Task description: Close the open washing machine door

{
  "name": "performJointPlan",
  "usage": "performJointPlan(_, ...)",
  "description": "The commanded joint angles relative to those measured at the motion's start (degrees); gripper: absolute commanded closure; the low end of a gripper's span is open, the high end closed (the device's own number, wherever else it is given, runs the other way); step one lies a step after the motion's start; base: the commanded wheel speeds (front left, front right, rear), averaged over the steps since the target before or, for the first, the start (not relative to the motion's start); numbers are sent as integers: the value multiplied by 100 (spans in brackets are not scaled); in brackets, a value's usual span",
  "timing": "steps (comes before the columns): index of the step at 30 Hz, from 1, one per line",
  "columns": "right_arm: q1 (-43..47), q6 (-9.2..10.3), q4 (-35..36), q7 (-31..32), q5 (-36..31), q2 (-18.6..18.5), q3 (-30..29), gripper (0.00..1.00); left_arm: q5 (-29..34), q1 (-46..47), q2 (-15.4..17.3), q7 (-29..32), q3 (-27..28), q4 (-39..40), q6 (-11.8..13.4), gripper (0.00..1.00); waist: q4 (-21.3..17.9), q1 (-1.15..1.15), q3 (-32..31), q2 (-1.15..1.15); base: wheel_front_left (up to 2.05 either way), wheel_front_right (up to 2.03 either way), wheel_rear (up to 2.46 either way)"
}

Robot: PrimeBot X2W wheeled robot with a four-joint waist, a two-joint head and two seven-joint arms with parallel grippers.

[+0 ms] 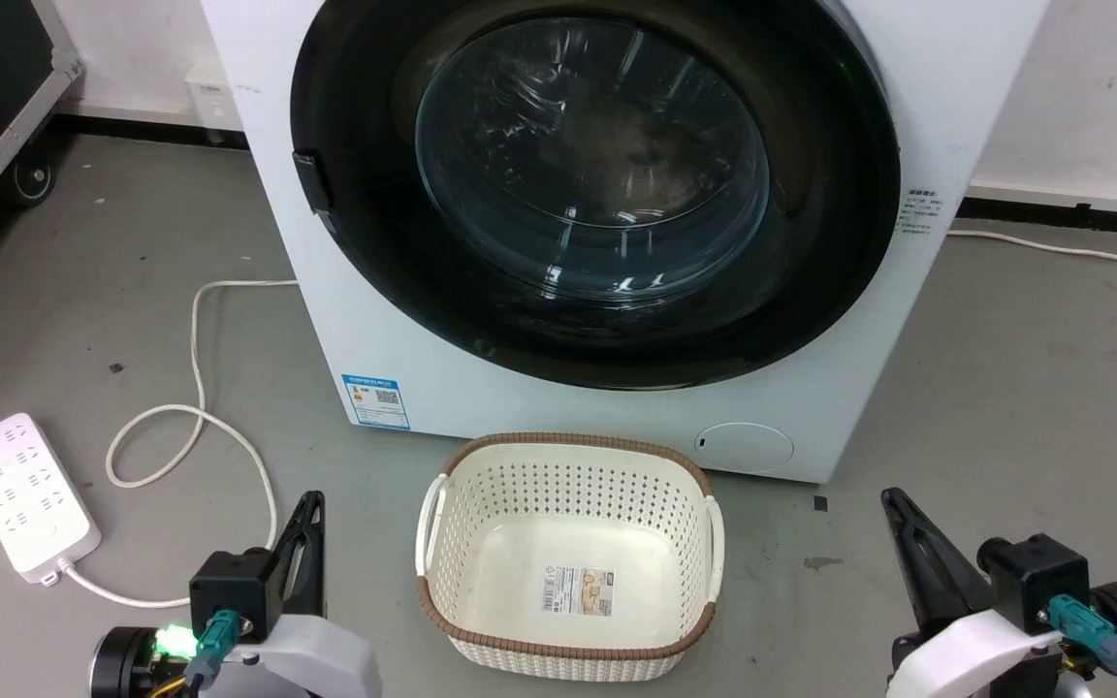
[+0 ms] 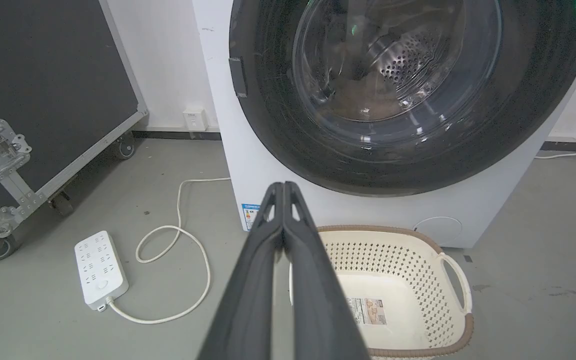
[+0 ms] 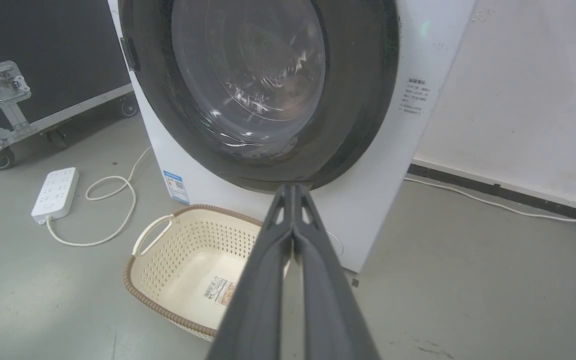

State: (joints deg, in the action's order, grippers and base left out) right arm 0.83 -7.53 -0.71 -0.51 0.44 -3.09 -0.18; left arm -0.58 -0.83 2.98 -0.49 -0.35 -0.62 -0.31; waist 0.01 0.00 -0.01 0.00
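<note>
Head view: the washing machine door (image 1: 597, 184) is lying flat against the front of the washing machine (image 1: 365, 330), black rim unbroken all round, no gap being shown. The task is being judged as good as done. Whether the latch is caught cannot be told; an uncaught latch could be letting the door swing out again. The left claw (image 1: 311, 509) and right claw (image 1: 893, 504) are being held low, well apart from the door, with a basket (image 1: 568, 448) between them.

Left wrist view: the left claw's fingers are being pressed together, nothing gripped. Any advance could be knocking the basket or snagging the white cable (image 2: 178, 202) on the floor.

Right wrist view: the right claw is likewise pinched and empty. The perforated drum is being glimpsed through the door's clear bowl, with glare lying across it; a poke from the tips could be marking that glass.
</note>
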Motion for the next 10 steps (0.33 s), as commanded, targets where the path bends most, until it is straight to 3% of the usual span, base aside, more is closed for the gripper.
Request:
performJointPlan(1,-80,4,64,37,-40,21,14,100,50,82,-10,34,30,52,28,100,-1,0,1,0,0,0,0)
performJointPlan(10,-83,4,71,51,-44,22,18,100,58,83,-11,49,35,62,31,100,-1,0,1,0,0,0,0)
